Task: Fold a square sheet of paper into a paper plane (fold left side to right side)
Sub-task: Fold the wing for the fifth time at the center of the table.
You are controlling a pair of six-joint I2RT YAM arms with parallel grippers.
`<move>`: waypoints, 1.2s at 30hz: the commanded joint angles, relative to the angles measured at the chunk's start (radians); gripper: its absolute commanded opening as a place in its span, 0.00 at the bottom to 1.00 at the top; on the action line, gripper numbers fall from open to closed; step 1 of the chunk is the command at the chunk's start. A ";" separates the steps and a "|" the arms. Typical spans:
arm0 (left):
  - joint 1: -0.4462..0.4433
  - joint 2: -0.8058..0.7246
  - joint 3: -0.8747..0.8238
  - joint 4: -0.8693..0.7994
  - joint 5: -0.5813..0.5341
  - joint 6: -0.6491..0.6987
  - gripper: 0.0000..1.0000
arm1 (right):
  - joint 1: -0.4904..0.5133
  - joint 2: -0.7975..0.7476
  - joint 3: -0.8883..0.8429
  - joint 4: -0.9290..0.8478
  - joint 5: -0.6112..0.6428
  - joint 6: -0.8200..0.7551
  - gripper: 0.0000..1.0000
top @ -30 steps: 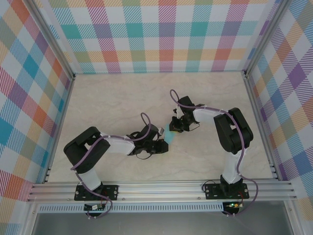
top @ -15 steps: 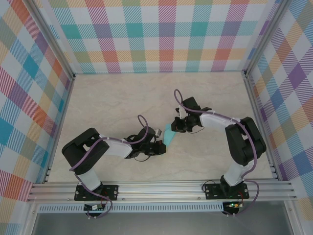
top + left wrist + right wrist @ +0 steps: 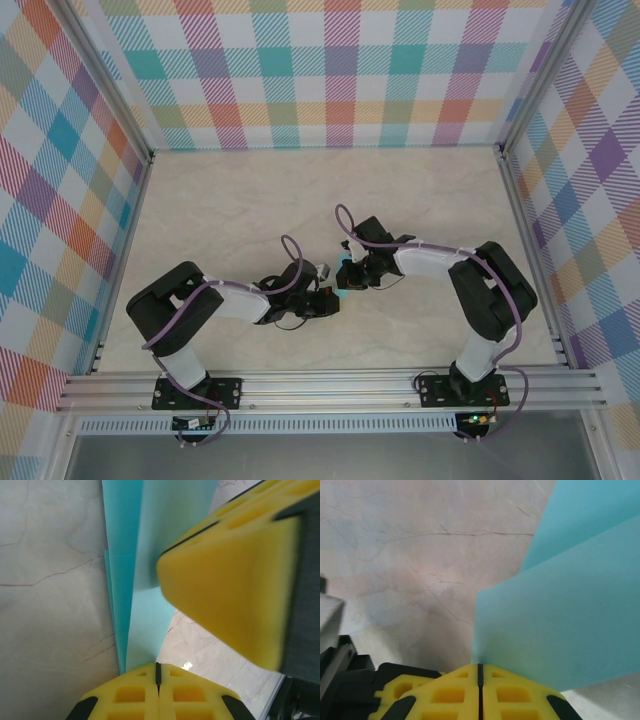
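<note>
**Inspector:** What state was the left gripper (image 3: 158, 672) found in?

**Recorder:** It was found clenched. Its yellow pads are pressed flat together, and the near end of the folded turquoise paper (image 3: 150, 555) is nipped at their seam.

**Inspector:** And the right gripper (image 3: 480, 669)?

**Recorder:** It is likewise clenched, with a corner of the same paper held at its pad seam. From above it is seen tip to tip with the left gripper, just to that gripper's right.

**Inspector:** Where is the paper located?

**Recorder:** It is directly at the left gripper's tips, between that gripper and the right one, with the marbled table (image 3: 230, 200) seen beneath. From above it is largely covered, and only slivers are visible.

**Inspector:** How is it oriented?

**Recorder:** In the left wrist view the long axis runs straight away from the left gripper's pads, with the folded layers lying side by side. Which end is the tip cannot be told.

**Inspector:** What changes were noted?

**Recorder:** Half a second ago the right gripper stood farther from the left gripper, and more paper was exposed between them. That gap has since been closed, and the left pads have been drawn fully together.
</note>
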 commanded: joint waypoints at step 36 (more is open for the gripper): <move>0.006 0.054 -0.056 -0.081 -0.005 -0.033 0.00 | -0.128 0.038 -0.179 0.367 0.075 -0.215 0.10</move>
